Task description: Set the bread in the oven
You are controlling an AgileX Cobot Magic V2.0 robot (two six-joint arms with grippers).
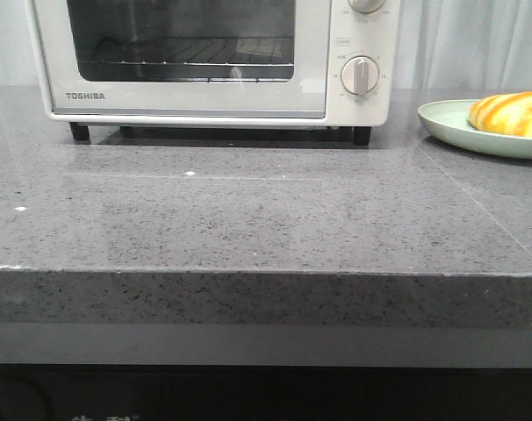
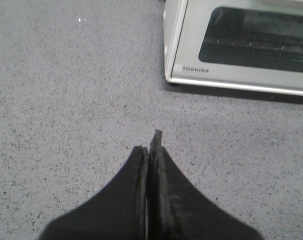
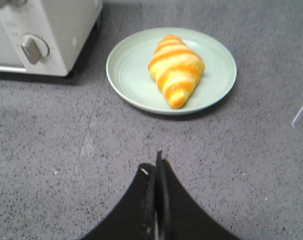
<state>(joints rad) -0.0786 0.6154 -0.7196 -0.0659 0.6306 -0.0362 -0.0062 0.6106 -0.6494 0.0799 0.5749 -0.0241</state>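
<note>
The bread (image 3: 175, 68), a glossy golden bun with orange stripes, lies on a pale green plate (image 3: 126, 75); it also shows at the right edge of the front view (image 1: 512, 114). The cream-white Toshiba oven (image 1: 204, 101) stands at the back of the counter with its glass door closed; it also shows in the left wrist view (image 2: 231, 75) and in the right wrist view (image 3: 66, 35). My left gripper (image 2: 148, 148) is shut and empty above bare counter, short of the oven. My right gripper (image 3: 155, 166) is shut and empty, short of the plate. Neither gripper shows in the front view.
The grey speckled stone counter (image 1: 266, 219) has its front edge low in the front view. The plate (image 1: 450, 127) sits to the right of the oven. The oven has round knobs (image 1: 361, 75) on its right side. A white curtain hangs behind.
</note>
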